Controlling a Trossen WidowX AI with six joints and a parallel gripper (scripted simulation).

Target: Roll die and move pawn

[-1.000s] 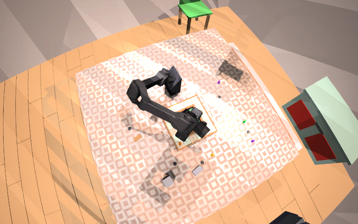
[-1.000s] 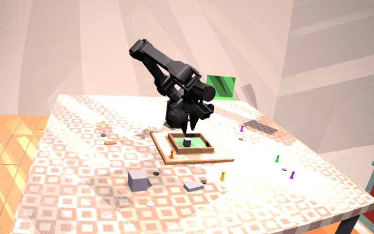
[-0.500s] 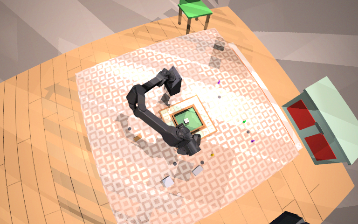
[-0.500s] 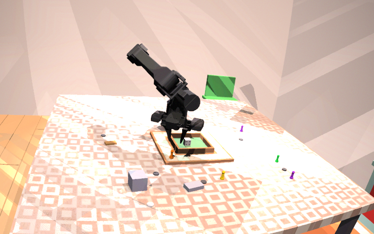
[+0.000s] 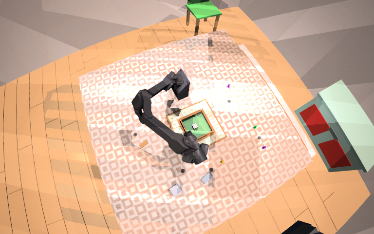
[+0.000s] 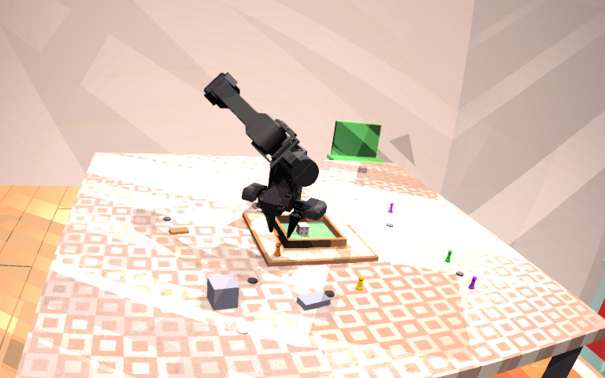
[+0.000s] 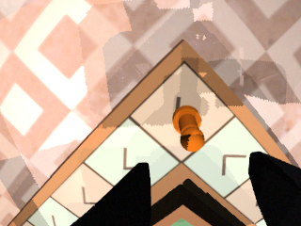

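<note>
The orange pawn (image 6: 277,249) (image 7: 188,124) stands upright on a corner square of the board (image 5: 216,128) (image 6: 330,253) (image 7: 136,99). The arm hides it in the top view. My gripper (image 6: 280,234) (image 7: 201,168) is partly open and empty, with its fingertips above the board near the pawn. In the wrist view the pawn shows ahead of the gap between the fingers, not gripped. The white die (image 5: 194,126) (image 6: 302,229) rests inside the green-floored tray (image 5: 202,124) (image 6: 317,243). Its top pips are too small to read surely.
A yellow pawn (image 5: 221,161) (image 6: 360,283), a green pawn (image 5: 254,126) (image 6: 449,256) and two purple pawns stand off the board. A grey cube (image 5: 175,189) (image 6: 222,291), a flat grey block (image 5: 206,178) (image 6: 313,301), an orange-brown block (image 5: 143,144) (image 6: 179,230) and several discs lie around.
</note>
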